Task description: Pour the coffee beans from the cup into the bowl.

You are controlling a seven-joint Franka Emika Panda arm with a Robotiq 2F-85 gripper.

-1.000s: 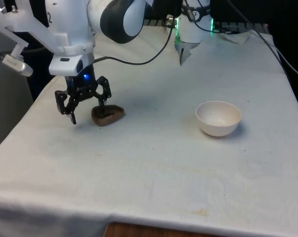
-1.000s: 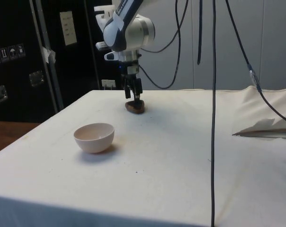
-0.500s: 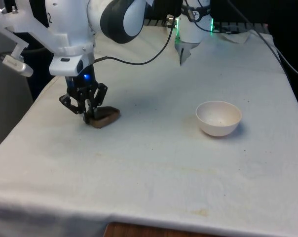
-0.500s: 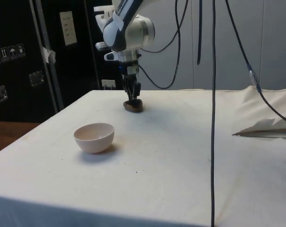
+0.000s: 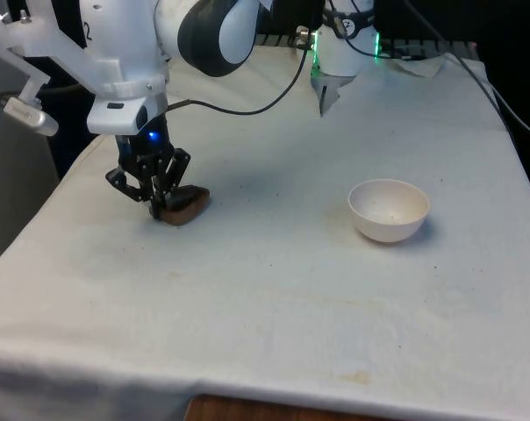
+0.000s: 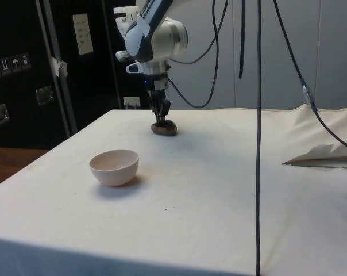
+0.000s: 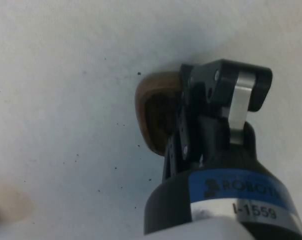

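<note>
One tool (image 5: 157, 203), one brown wooden cup (image 5: 183, 203) and one white bowl (image 5: 389, 209) stood on the desk (image 5: 274, 289). In the front view the tool's black fingers were drawn close together on the cup's rim at the side farther from the bowl, and the cup lay tilted, low on the cloth, well apart from the bowl toward the front view's left. The side view showed the same cup (image 6: 164, 128) as a small brown lump directly beneath the tool (image 6: 159, 119), beyond the bowl (image 6: 114, 167), whose pale interior faced upward; a crumpled fold of cloth (image 6: 320, 154) lay far across the desk from the bowl. The wrist view showed the cup's (image 7: 156, 112) dark hollow, turned sideways, with one finger apparently inside the rim and the other outside, though the tool's body hid the contact itself. Dark specks (image 7: 116, 167) were scattered on the cloth near the cup in that view; whether the cup held beans could not be told.
</note>
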